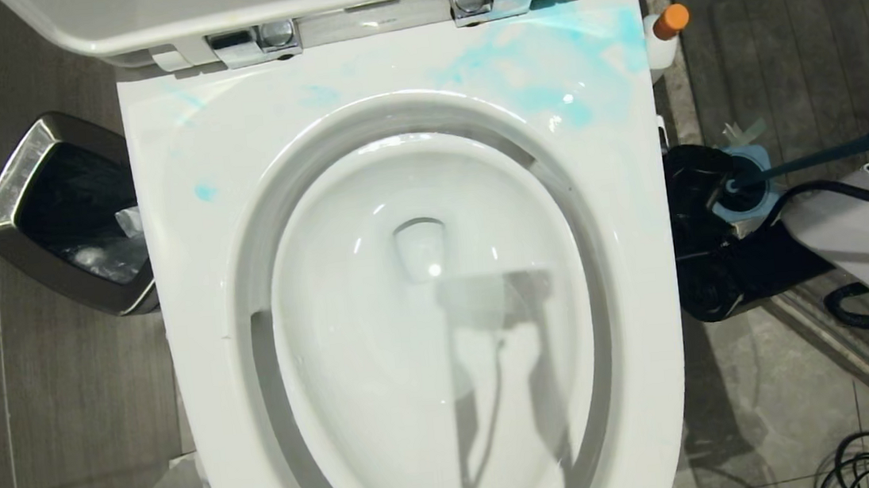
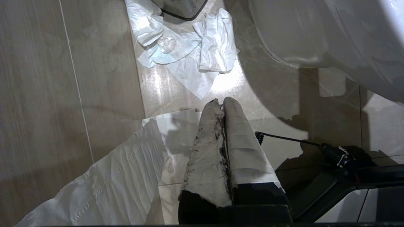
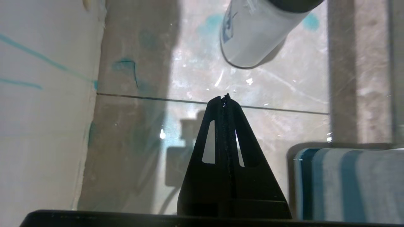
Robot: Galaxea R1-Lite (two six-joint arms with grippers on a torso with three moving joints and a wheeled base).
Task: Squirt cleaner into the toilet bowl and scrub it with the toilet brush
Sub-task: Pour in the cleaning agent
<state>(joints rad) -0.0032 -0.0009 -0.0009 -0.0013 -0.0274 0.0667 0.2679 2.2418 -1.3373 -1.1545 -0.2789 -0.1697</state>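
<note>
So here's where we're at: our right end effector (image 3: 225,97) is down low beside the toilet, fingers clenched together on nothing, pointing at the floor tiles between the cleaner (image 3: 252,34) and the striped brush base (image 3: 347,186). The cleaner, a white bottle with an orange cap (image 1: 670,20), stands on the floor at the toilet's right rear corner, probably parked there so it's out of the scrubbing path. Blue liquid is smeared over the seat (image 1: 545,66) near the hinges, while the toilet bowl (image 1: 423,293) itself looks clean white, so we'd guess the squirt mostly missed. The toilet brush (image 1: 832,151) sits in its holder to the right of the toilet, its dark handle angling out toward our right arm, which puts it within easy reach. We reckon grabbing that handle comes next, and the fingers would have to spread first. Our left end effector (image 2: 222,102) hangs parked over the floor, also clenched empty, above some crumpled tissue (image 2: 189,53). A steel-rimmed waste bin (image 1: 65,216) stands on the toilet's left.
</note>
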